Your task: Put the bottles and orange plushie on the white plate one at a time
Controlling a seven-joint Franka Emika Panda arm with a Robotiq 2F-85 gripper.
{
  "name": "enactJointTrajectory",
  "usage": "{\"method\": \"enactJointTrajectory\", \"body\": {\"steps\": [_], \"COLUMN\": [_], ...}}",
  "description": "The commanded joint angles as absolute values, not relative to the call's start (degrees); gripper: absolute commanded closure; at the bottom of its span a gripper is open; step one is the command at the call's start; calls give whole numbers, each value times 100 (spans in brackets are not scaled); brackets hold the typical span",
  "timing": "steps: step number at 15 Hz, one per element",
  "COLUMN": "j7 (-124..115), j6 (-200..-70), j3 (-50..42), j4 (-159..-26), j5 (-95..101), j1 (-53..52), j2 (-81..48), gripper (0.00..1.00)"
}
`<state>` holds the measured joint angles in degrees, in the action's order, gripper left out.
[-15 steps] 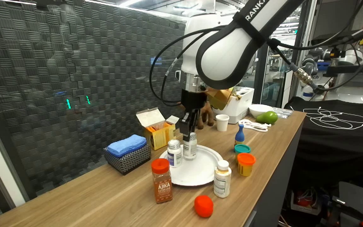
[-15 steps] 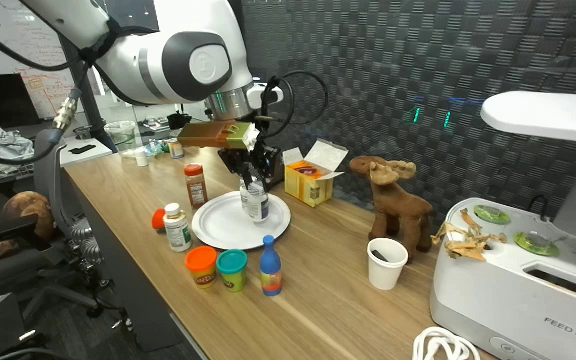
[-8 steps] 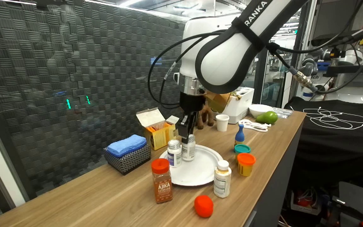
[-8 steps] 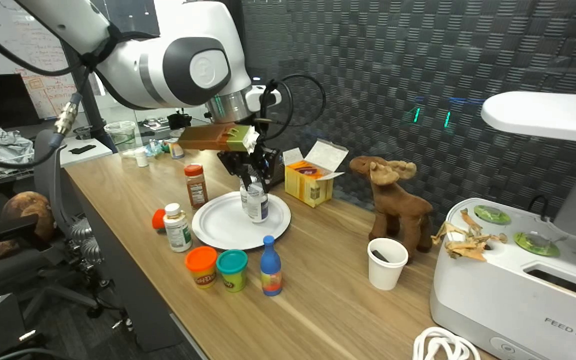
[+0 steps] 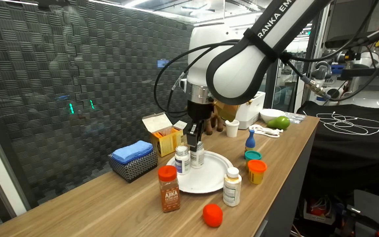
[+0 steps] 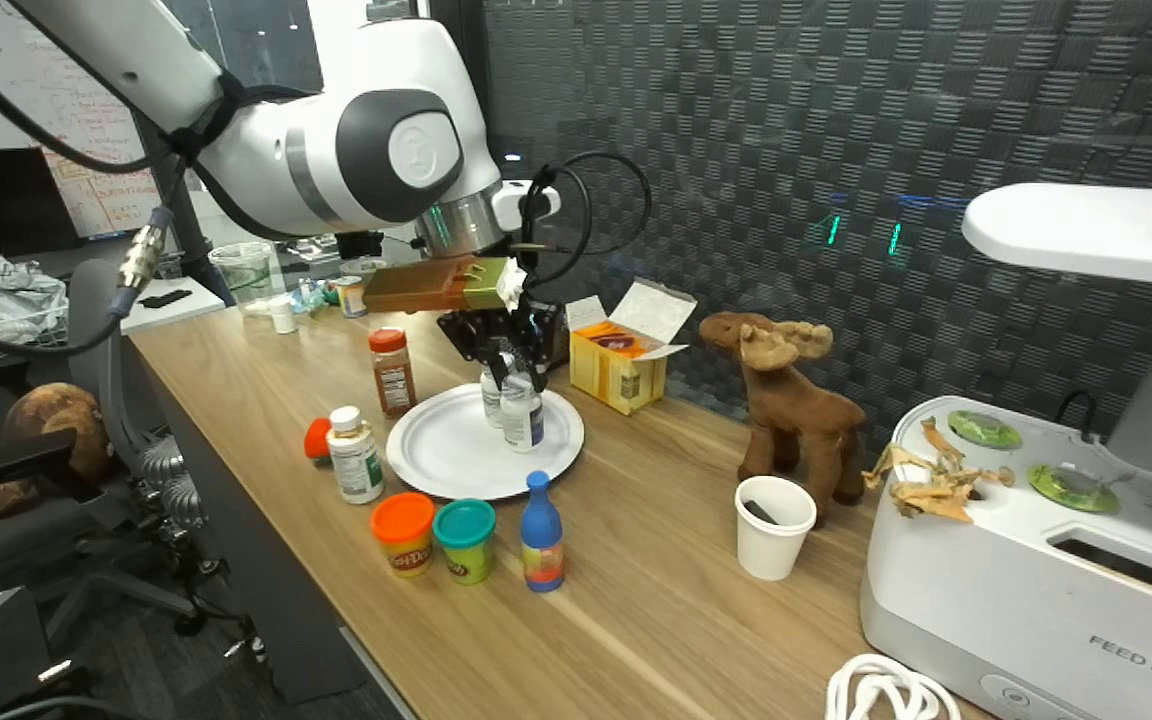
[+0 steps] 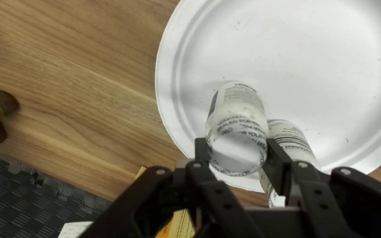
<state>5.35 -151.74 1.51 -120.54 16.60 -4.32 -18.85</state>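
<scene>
Jaws gripping white bottle, white plate

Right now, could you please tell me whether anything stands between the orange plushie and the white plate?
Nothing visible stands directly between the orange plushie and the white plate: in an exterior view, the brown bottle stands left of that gap and a white bottle right of it.

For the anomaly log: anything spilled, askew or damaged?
Small specks dot the white plate, odd on plain white; source unclear. Shrivelled tan leaves lie on the white appliance, as if dried out.
</scene>
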Motion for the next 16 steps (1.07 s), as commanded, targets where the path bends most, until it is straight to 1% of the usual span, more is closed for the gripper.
{"method": "enactJointTrajectory", "body": {"steps": [1,2,4,5,6,7,12,16], "j7": [451,483,452,402,299,165,-371,-527], "j6": [-15361,-15345,-15270,-15190,-15150,-14968,-14478,-14242], "j3": [85,106,106,95,74,61,131,209], "j4": [-12040,-12061,-12106,-12130,-12152,-12181,-12492,-12975], "j5": [1780,1737,1698,1679,1666,1611,1323,1020], "j1": [-529,-517,-516,-520,-530,-535,-484,-465], "j2": [-1888,-1854,-1736,-1648,-1566,-1430,-725,-157], "gripper": [42,29,15,6,1,0,0,0]}}
